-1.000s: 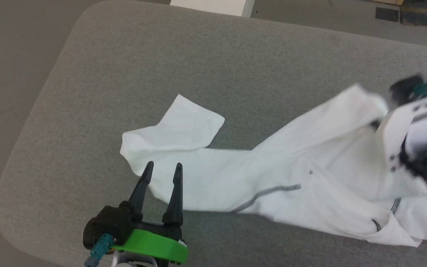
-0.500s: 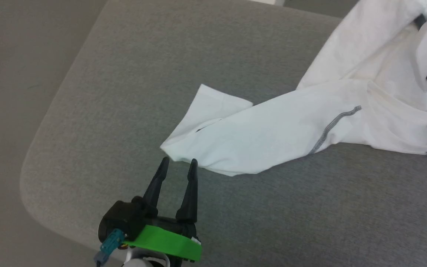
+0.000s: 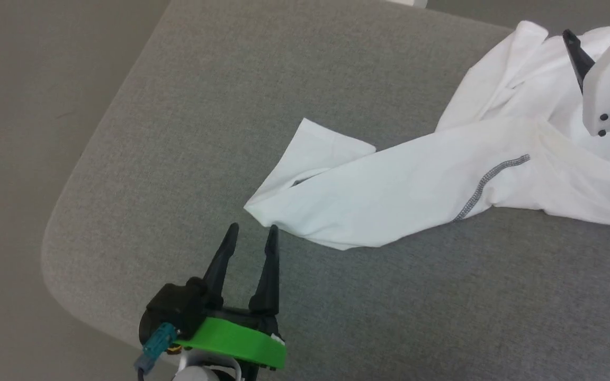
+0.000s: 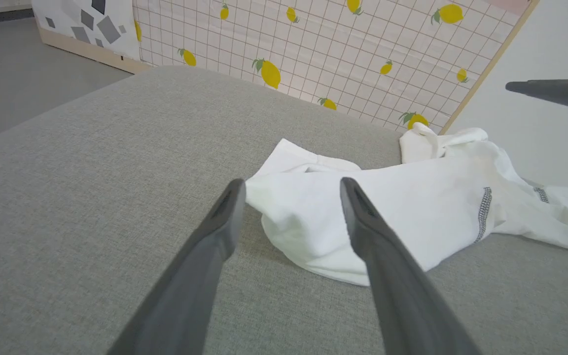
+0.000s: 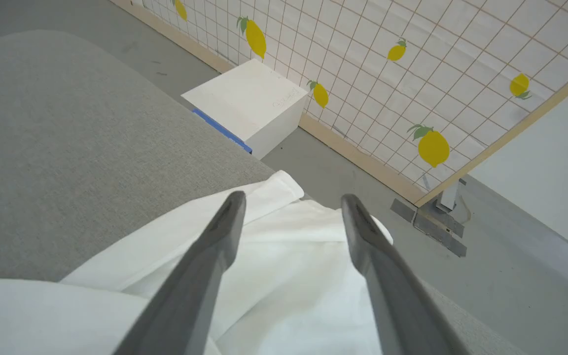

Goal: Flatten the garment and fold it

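Most of the scene is a grey cloth-covered tabletop with rounded corners [image 3: 188, 132]. Across its right half sprawls the white thin-fabric long-sleeved garment [image 3: 405, 190], not yet flat: its body is bunched toward the far right edge, while one sleeve reaches back to the middle with its end doubled over on itself. Beyond that far edge, on the floor, stands a white square box [image 5: 247, 101], which has no part in the job. Next in size, the black two-fingered left pincer on its green collar [image 3: 253, 228] hovers low with its tips just beside the doubled sleeve end, fingers spread wide and nothing between them. The dark-fingered right pincer [image 5: 292, 197] hangs above the bunched body, likewise spread wide and gripping nothing, the cloth lying loose under it. Smallest, a dark grey zigzag seam [image 3: 487, 182] runs along the shoulder. The trouble I would expect lies in that heap at the rim: in the right wrist view the cloth reaches the tabletop's edge, so an outward pull could drag it over the side. A grasp at the doubled sleeve could also catch both layers, keeping the fold in rather than opening it. With fabric this thin, the tips might slide off or pinch the tabletop's cover instead.
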Tool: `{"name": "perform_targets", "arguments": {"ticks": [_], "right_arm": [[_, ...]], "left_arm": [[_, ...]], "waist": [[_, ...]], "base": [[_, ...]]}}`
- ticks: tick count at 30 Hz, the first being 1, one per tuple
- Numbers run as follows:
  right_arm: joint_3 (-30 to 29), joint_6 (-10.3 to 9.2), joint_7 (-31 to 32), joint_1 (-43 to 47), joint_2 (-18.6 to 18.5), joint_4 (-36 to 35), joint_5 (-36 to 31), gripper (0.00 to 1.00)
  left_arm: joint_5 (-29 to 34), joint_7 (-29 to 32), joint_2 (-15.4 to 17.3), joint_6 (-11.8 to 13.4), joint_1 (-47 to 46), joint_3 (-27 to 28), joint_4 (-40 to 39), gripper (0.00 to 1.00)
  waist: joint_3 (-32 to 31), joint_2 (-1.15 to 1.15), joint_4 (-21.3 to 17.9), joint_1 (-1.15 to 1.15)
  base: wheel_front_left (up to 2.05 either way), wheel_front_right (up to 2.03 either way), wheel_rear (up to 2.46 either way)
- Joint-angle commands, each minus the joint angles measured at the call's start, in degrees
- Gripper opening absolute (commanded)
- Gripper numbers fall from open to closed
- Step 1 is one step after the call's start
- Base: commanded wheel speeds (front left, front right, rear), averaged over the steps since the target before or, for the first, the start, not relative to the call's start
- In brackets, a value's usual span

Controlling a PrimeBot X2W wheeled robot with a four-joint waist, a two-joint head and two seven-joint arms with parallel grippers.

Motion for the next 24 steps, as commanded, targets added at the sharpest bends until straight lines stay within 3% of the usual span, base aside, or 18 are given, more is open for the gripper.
{"name": "perform_targets", "arguments": {"ticks": [1, 5, 10, 16, 20, 24], "right_arm": [[-1.2, -0.10, -0.9, 2.3, 0.5, -1.2, 1.4, 1.00], [-5.6, -0.10, -2.0, 10.0, 1.4, -7.9, 4.2, 1.00], [-15.3, -0.10, -6.7, 28.2, 5.5, -25.0, 2.0, 1.00], [-26.6, -0.10, -14.5, 49.3, 20.2, -41.4, -5.1, 1.00], [-28.5, -0.10, -19.6, 57.4, 23.5, -45.1, -6.9, 1.00], [-27.6, -0.10, -23.3, 60.7, 23.6, -41.5, -1.4, 1.00]], "left_arm": [[1.3, -0.2, -0.2, -0.2, 0.4, 0.5, 0.2, 1.00], [2.8, -0.2, -0.2, -0.7, 1.7, 1.6, 0.1, 1.00], [4.1, -0.2, 0.0, -1.3, 3.8, 3.4, -0.6, 1.00], [4.7, -0.2, 0.4, -1.7, 5.4, 5.0, -1.1, 1.00], [5.0, -0.2, 0.8, -1.7, 6.4, 5.8, -1.2, 1.00], [5.5, -0.2, 1.7, -1.6, 6.0, 6.5, -1.3, 1.00]], "waist": [[-4.4, 0.00, -4.3, 0.00], [-6.9, 0.00, -7.1, 0.00], [-8.9, 0.00, -11.1, 0.00], [-9.0, 0.00, -15.0, 0.00], [-9.1, 0.00, -17.9, 0.00], [-9.0, 0.00, -20.4, 0.00]], "base": [[0.00, 0.00, 0.00], [0.00, 0.00, 0.00], [0.00, 0.00, 0.00], [0.00, 0.00, 0.00], [0.00, 0.00, 0.00], [0.00, 0.00, 0.00]]}}
